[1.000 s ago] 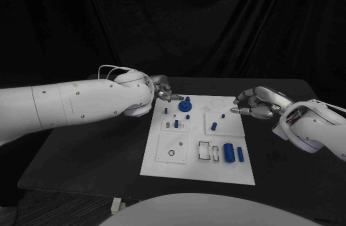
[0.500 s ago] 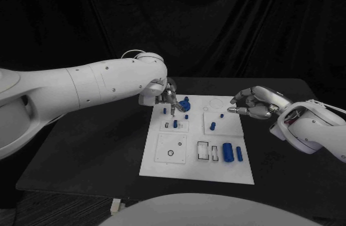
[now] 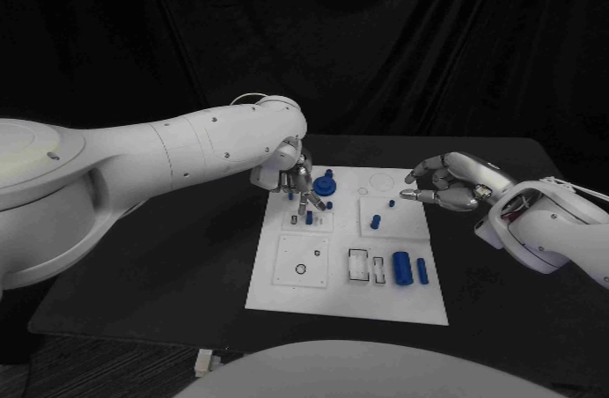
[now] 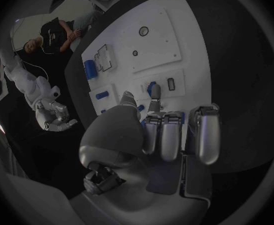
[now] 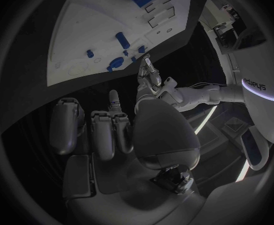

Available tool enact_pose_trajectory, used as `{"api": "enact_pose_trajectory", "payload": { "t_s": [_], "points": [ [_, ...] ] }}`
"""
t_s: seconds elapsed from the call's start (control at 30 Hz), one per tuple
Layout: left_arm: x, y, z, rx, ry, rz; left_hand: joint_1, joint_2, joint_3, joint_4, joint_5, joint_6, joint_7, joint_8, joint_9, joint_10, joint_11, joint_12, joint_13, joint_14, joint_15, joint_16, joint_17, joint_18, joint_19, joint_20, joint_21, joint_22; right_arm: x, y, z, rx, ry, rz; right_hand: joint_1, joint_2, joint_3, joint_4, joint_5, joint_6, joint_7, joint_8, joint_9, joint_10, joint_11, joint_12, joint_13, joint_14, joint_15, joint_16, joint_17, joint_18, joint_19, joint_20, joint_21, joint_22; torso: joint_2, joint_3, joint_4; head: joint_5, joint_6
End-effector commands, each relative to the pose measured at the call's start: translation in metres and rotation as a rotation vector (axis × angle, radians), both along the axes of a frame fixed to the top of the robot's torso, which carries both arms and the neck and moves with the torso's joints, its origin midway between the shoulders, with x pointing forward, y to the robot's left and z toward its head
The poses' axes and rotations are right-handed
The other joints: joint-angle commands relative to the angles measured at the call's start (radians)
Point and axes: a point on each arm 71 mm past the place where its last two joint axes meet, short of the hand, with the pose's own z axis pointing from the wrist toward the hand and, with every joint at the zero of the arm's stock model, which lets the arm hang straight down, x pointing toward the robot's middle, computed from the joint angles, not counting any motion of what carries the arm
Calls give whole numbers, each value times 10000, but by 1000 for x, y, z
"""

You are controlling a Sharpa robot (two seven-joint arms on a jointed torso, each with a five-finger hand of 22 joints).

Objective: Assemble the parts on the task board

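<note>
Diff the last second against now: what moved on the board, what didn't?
The left arm swung up and in over the task board; the left hand came from the board's far-left corner down onto the small blue parts near the round blue part, fingers pointing down among them. Whether it grips one cannot be told. The right hand stayed curled beside the board's right edge. The parts look unmoved.

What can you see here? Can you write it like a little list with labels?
table: black table
board: white task board in the middle of the table
parts: small blue pieces, among them a blue cylinder lying near the board's right edge
left hand: over the board's far left part, fingers pointing down among the blue pieces
right hand: beside the board's far right corner, fingers curled in, holding nothing
</note>
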Motion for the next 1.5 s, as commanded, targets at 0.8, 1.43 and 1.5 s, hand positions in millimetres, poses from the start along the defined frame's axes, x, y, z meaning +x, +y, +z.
{"api": "enact_pose_trajectory", "payload": {
  "t_s": [0.8,1.43,1.5],
  "points": [
    [0,-1,-16,475,-577,193,249,9,429,-178,-60,696,-136,214,-489,1044,-68,-65,2611,1039,-62,27,2633,-165,346,-70,-71,2011,0,-1,-1,-28,11,-59,-47,36,-61,-29,62,86,-6,26,-13,1053,31,35,2634,949,86,17,2315,165,4,-29,28,1794,-32,11,19,-10,-1],
    [5,-3,-24,217,-743,476,149,-7,502,-87,69,659,-139,215,-425,1044,-72,-65,2611,1039,-66,27,2633,-119,237,-84,-284,1936,0,-1,-3,-79,123,-87,49,37,-63,-71,66,98,-8,21,-24,1053,34,35,2634,949,88,16,2314,168,1,-30,10,1790,-22,5,4,-27,-1],
    [5,-3,-25,206,-733,485,176,-16,525,-104,92,658,-142,218,-415,1044,-74,-65,2611,1039,-69,27,2633,-116,231,-85,-296,1933,0,-1,-3,-77,127,-87,49,37,-63,-71,66,98,-8,21,-24,1053,34,35,2634,949,88,16,2314,168,1,-30,10,1790,-21,4,10,-40,-1]
  ]
}}
